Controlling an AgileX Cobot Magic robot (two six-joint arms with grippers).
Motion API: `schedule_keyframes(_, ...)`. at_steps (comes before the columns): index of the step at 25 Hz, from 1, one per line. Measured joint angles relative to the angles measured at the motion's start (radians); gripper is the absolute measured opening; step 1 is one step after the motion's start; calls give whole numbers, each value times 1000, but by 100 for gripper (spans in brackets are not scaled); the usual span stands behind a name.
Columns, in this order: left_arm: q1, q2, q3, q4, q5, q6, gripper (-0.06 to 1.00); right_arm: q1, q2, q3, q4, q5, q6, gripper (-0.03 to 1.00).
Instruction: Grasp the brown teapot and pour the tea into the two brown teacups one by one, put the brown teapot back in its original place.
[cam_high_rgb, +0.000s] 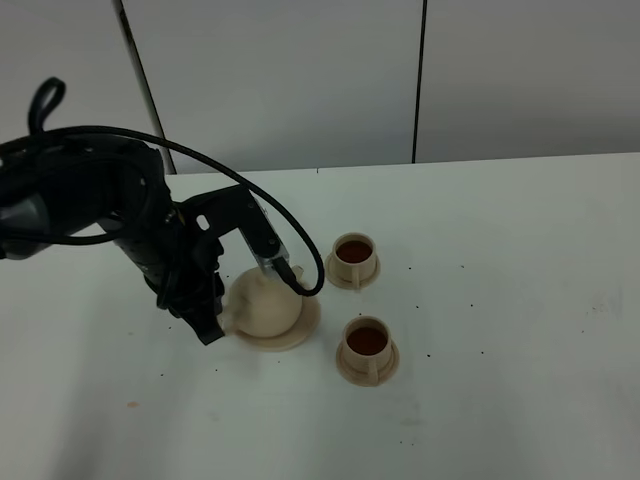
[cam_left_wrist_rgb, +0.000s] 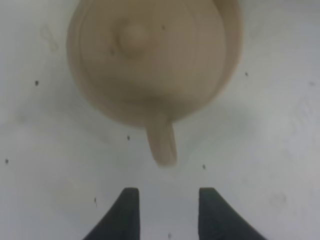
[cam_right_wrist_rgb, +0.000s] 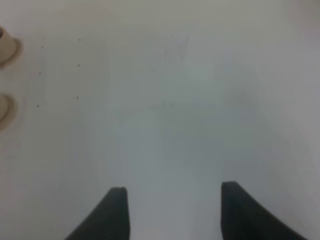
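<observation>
Two teacups (cam_high_rgb: 354, 260) (cam_high_rgb: 367, 349) hold dark tea; lidded teapot (cam_high_rgb: 264, 304) sits on its plate (cam_high_rgb: 306, 322).

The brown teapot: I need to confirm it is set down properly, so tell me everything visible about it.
The brown teapot is matte light tan, round-bellied, with a lid bearing a small knob and a loop handle. It stands upright on the flat tan plate, left of the two filled teacups. The left tool is open just behind the handle, not touching it.

teapot (cam_high_rgb: 265, 303) and left arm (cam_high_rgb: 150, 235) block the left side, two cups (cam_high_rgb: 353, 260) mid-table, bare tabletop (cam_high_rgb: 530, 300) at right
</observation>
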Motion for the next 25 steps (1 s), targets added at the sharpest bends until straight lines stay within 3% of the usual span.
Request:
schedule_keyframes(7, 0, -89, 0, 9, 111, -137, 35, 0, 0, 0, 0, 0, 0, 41)
schedule_keyframes(17, 0, -159, 0, 232, 255, -631, 33, 0, 0, 0, 0, 0, 0, 41)
schedule_keyframes(20, 18, -193, 0, 258, 304, -682, 30, 0, 0, 0, 0, 0, 0, 41)
schedule_keyframes(25, 140, -240, 6, 182, 364, -693, 25, 0, 0, 0, 0, 0, 0, 41)
